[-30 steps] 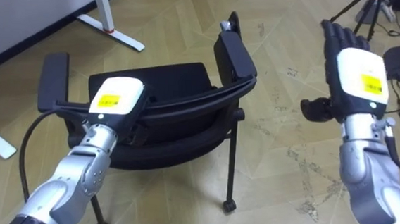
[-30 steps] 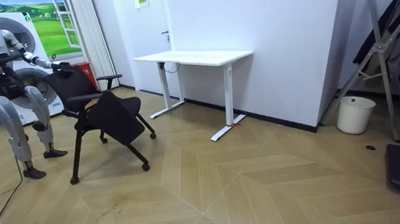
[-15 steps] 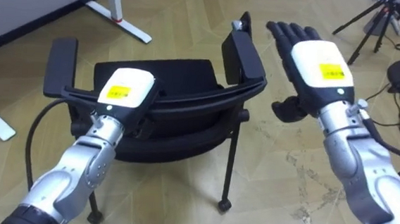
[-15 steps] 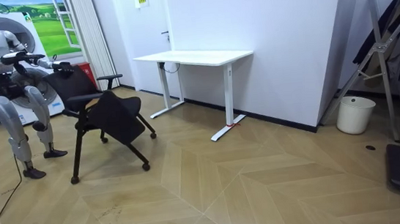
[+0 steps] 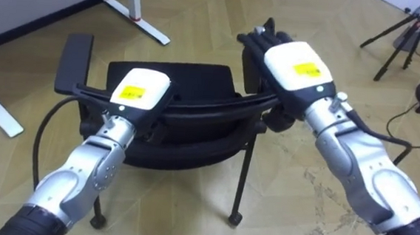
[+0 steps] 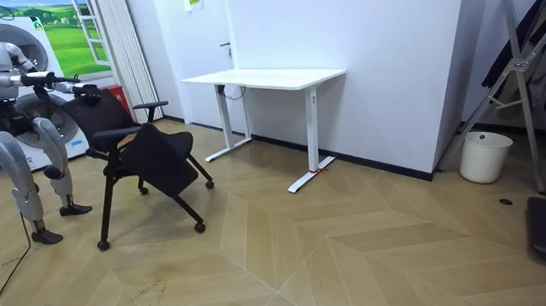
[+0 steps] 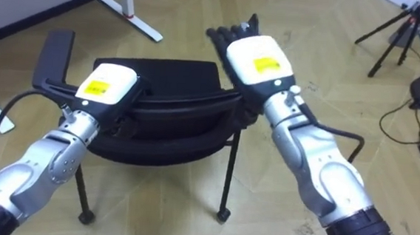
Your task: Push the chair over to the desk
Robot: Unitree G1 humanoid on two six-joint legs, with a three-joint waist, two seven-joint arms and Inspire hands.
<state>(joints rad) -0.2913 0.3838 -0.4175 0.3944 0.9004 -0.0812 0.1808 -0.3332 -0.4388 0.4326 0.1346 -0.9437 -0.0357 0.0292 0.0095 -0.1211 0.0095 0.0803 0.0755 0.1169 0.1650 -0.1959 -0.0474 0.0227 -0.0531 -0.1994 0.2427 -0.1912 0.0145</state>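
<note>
Left eye view, chair [image 5: 175,82]: black, an armrest on each side, just ahead of and under both hands; seat beyond the fingertips, backrest nearest the wrists.
Backrest rail [image 5: 211,106]: curved, running from one hand to the other, passing under the left hand and below the right palm.
Left hand [image 5: 141,90]: set on the left part of the rail, back of the hand up; fingers tucked out of sight past the rail, so gripping or merely resting cannot be told.
Right hand [image 5: 291,64]: palm down, fingers [image 5: 256,41] straight and close together, nothing held; stretched forward above the right armrest [image 5: 251,74]; touching it or not cannot be told.
Left armrest [image 5: 75,60]: outboard of the left hand, apart from it.
Chair leg [image 5: 241,179]: straight down below the right hand, caster on the wooden floor [image 5: 188,212].
Desk foot [image 5: 139,20]: white, well beyond the left hand, past the seat.
Tripod [image 5: 405,27]: well off to the outer side of the right hand.
Room view, robot: standing at the room view's left, right behind the chair, both arms held out to the backrest.
Desk [image 6: 266,77]: white, against the wall, well beyond the chair from the hands.
Bin [image 6: 484,156]: white, by the wall at the room view's right, far from either hand.
</note>
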